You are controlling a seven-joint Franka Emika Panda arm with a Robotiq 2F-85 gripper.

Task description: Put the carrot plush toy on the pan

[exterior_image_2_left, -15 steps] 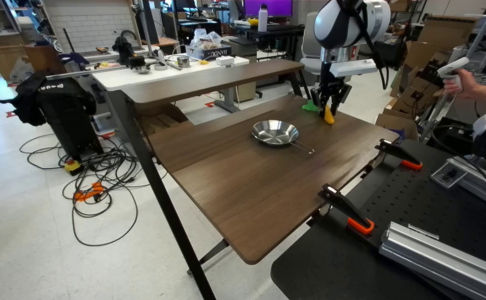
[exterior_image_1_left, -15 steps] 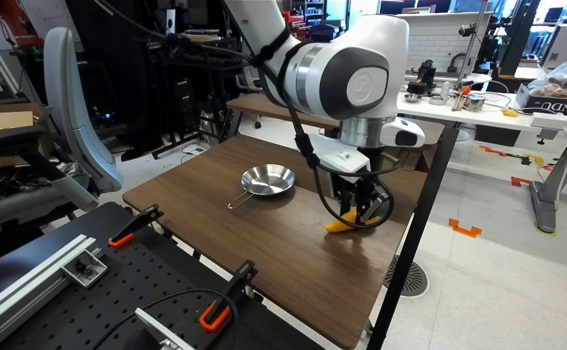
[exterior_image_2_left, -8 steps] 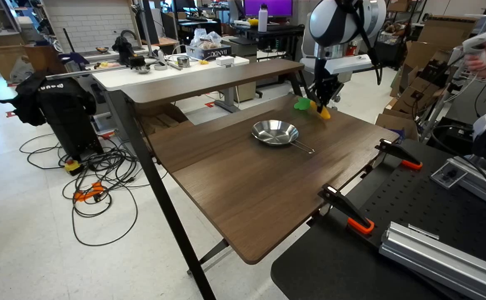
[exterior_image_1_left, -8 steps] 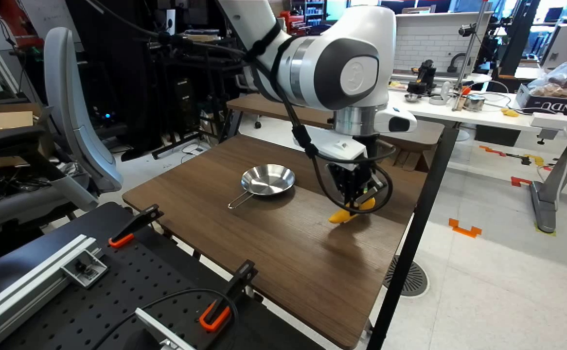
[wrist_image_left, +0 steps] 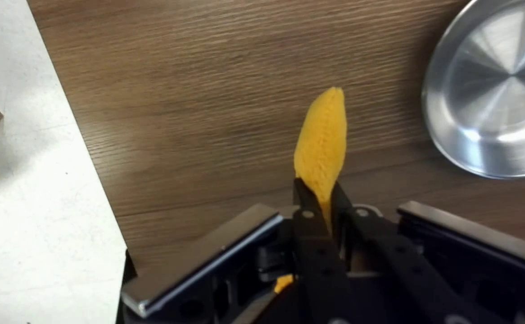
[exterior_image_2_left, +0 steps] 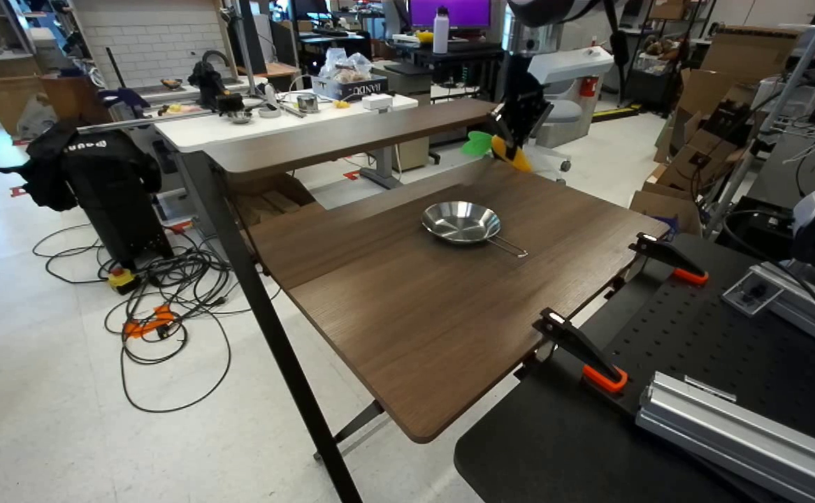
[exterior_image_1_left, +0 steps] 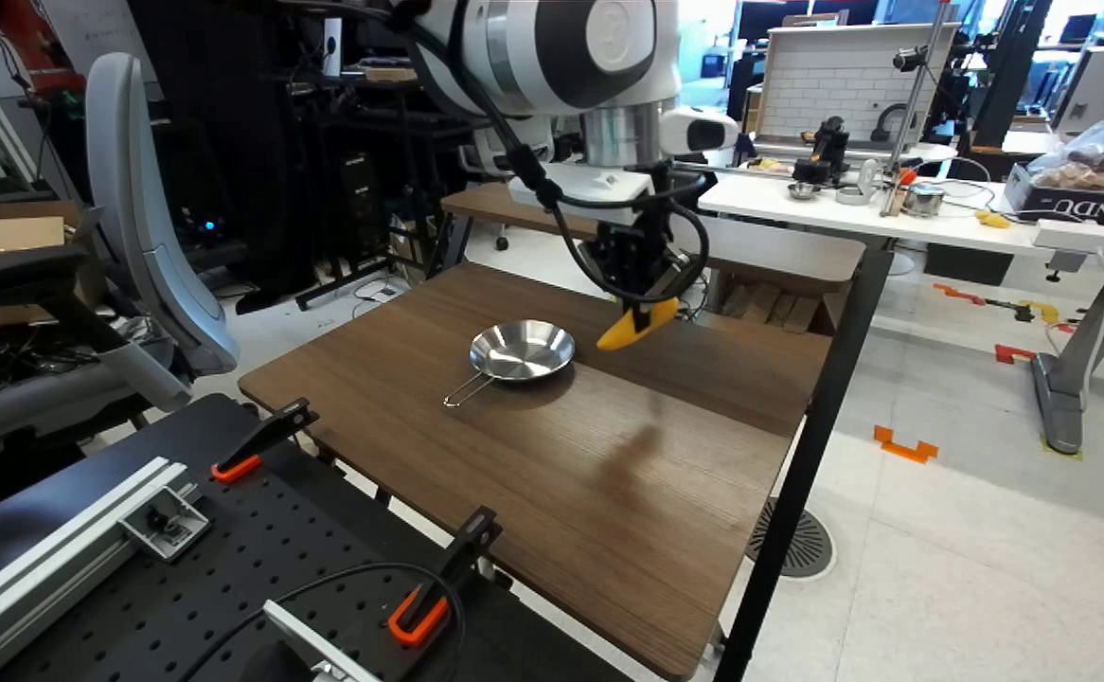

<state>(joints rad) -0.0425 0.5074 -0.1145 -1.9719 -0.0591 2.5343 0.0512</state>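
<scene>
Tool (wrist_image_left: 319,185) clamps the carrot plush toy (wrist_image_left: 322,139) between its fingers (wrist_image_left: 304,198), yellow tapered end jutting out beyond them

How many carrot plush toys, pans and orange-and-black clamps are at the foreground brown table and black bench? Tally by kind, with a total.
Carrot plush toy: 1, held in the gripper
Pan: 1
Orange-and-black clamps: 2
Total: 4

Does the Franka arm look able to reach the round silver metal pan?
Probably yes: the black pincer holds the tapered yellow-orange plush carrot above the brown wood-grain table, and nothing visible blocks the way to the pan.
</scene>
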